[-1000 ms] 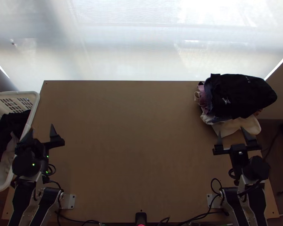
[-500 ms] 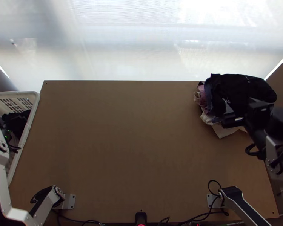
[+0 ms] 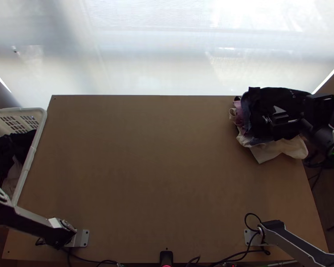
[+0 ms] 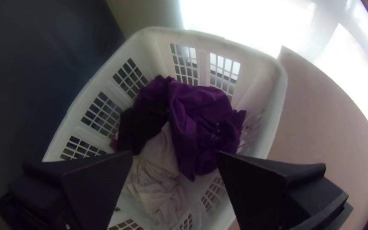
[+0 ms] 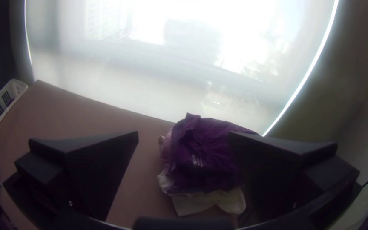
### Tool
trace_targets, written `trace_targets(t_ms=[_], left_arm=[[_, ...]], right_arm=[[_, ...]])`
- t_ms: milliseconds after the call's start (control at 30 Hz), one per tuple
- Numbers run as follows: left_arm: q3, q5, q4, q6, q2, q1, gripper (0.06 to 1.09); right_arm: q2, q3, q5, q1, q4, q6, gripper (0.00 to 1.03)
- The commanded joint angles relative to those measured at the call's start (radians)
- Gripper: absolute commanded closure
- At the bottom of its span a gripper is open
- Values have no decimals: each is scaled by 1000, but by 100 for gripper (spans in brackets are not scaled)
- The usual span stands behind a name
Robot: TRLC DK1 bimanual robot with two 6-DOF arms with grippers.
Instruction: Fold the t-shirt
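My right gripper [image 3: 274, 115] is over the clothes pile at the table's far right corner. In the right wrist view this gripper [image 5: 184, 133] is open, with the pile's dark garment [image 5: 205, 157] beyond its fingers. That dark garment [image 3: 260, 100] lies folded or bunched on top of lighter cloth. My left gripper [image 4: 175, 153] stands open above the laundry basket, holding nothing. Inside the basket are a bunched purple-looking garment [image 4: 201, 119] and a crumpled pale one [image 4: 156, 183]. Which piece is the t-shirt, I cannot tell.
The white basket [image 3: 31, 155] stands against the table's left edge. Bare wood [image 3: 144, 169] spans the middle of the table [image 3: 158, 133]. A cream cloth [image 3: 278, 150] pokes out below the pile. Cables run along the near edge, and a bright window screen rises behind the far edge.
The left arm has swung left from the table to the basket. The right arm has swung outward, bringing its gripper from the near side of the pile to above it. The clothes pile has not moved.
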Motion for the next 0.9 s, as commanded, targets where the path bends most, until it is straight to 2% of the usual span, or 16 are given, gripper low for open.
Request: trace_targets(t_ms=[0, 167, 300, 467, 567, 633, 667, 700, 733, 767, 867], left_arm=[[318, 13, -90, 61, 366, 35, 13], [485, 11, -127, 76, 552, 26, 13], [619, 13, -250, 104, 686, -5, 14], [688, 13, -248, 104, 778, -46, 14], [717, 11, -250, 96, 814, -71, 21], [743, 5, -250, 87, 845, -85, 36], [754, 2, -248, 73, 860, -88, 47], [773, 0, -248, 51, 876, -89, 63], [789, 0, -247, 30, 886, -89, 83], [801, 0, -247, 18, 893, -88, 91], [801, 0, -256, 24, 891, -85, 94]], right_arm=[[46, 82, -1, 2, -42, 4, 5], [53, 77, -1, 3, -65, 2, 5], [65, 48, -1, 35, -69, -1, 5], [105, 77, -1, 63, -67, -1, 5], [118, 102, 1, 63, -67, -6, 5], [119, 105, 1, 63, -69, -7, 5], [119, 105, 1, 63, -69, -9, 5], [119, 105, 1, 63, -69, -9, 5], [119, 107, 1, 63, -69, -9, 5], [119, 107, 1, 63, -69, -9, 5], [124, 108, 3, 64, -69, -9, 5]])
